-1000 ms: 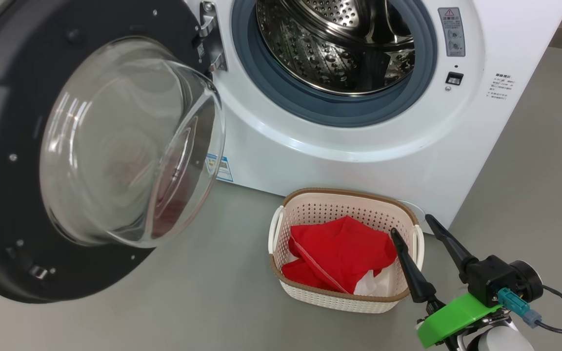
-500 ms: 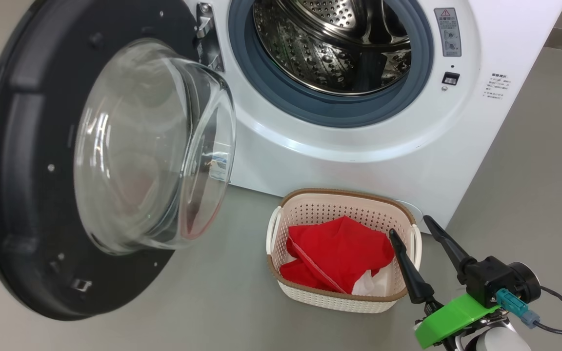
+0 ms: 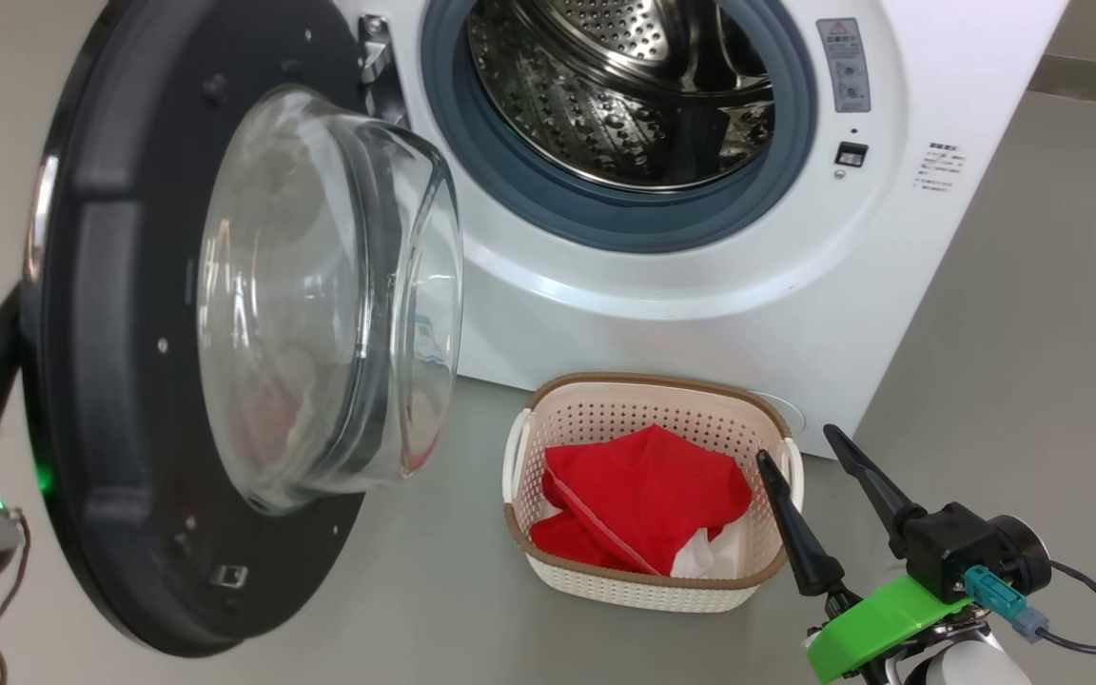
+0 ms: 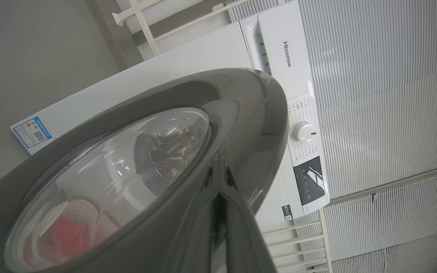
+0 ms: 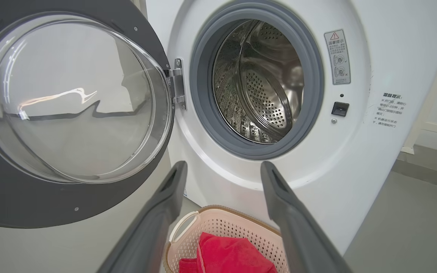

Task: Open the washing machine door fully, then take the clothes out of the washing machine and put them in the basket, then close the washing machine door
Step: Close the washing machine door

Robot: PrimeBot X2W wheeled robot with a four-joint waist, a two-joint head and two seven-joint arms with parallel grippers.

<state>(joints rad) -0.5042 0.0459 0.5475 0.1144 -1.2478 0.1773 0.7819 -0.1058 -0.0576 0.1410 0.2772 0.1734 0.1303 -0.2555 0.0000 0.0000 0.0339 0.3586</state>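
The two long dark fingers of the left gripper (image 4: 218,170) are pressed together with nothing between them. Their tips lie against the glossy outer face of the large round black-rimmed washing machine door (image 3: 129,381), which has a bulging glass bowl. This door stands half swung out at the left side of the big white front-loading washing machine (image 3: 662,314).

To close it well, I think the push should be near the free edge, far from the hinge. It should follow the arc of the door and finish with a firm press, so that the latch catches.

The right gripper (image 3: 795,443) has its fingers spread wide and empty. It is just beside the small cream perforated plastic basket (image 3: 643,419) in front of the machine, and the bright red clothes (image 3: 643,495) lie in this basket. The perforated steel drum (image 3: 605,95) looks empty.

Compared with one second ago, the door is turned more toward the opening. The left gripper now shows behind its outer edge, and the head camera has also shifted a little.
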